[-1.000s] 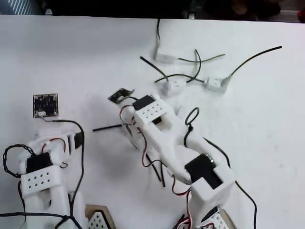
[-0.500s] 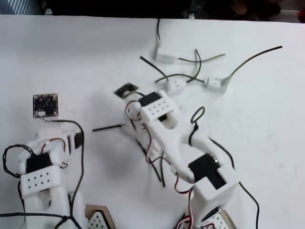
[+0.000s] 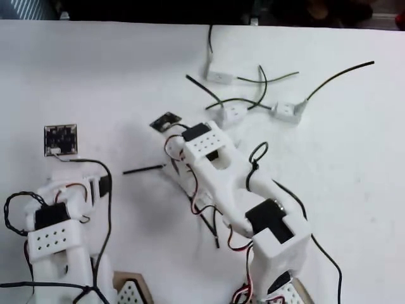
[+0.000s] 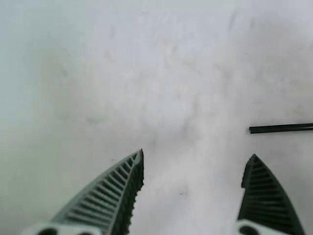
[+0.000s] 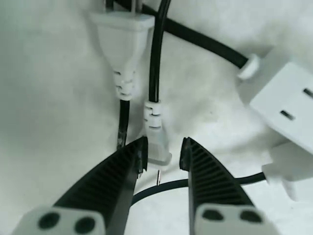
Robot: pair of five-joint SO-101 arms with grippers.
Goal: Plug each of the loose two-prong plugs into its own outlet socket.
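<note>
Your right gripper (image 5: 163, 145) stands partly open astride the small white plug (image 5: 157, 147); one jaw lies against the plug's side and the other shows a sliver of gap, so I judge the plug bracketed, not yet clamped. It lies flat on the table (image 5: 44, 98) with its prongs (image 5: 159, 176) pointing back toward the wrist. That suits a grasp by the body, but you will likely have to turn it before it faces a socket. A second plug (image 5: 120, 34) lies farther along, its cable running just beside the first plug's cable; the outlet socket (image 5: 288, 105) sits near, off to one side, its slots uncovered. In the high view, your right arm (image 3: 221, 177) stretches to mid-table, just short of a white outlet block (image 3: 234, 113). Your left gripper (image 4: 197, 154) hangs wide open over bare table, holding nothing; a black cable end (image 4: 281, 128) lies just beyond one finger; it looks parked clear of the work.
</note>
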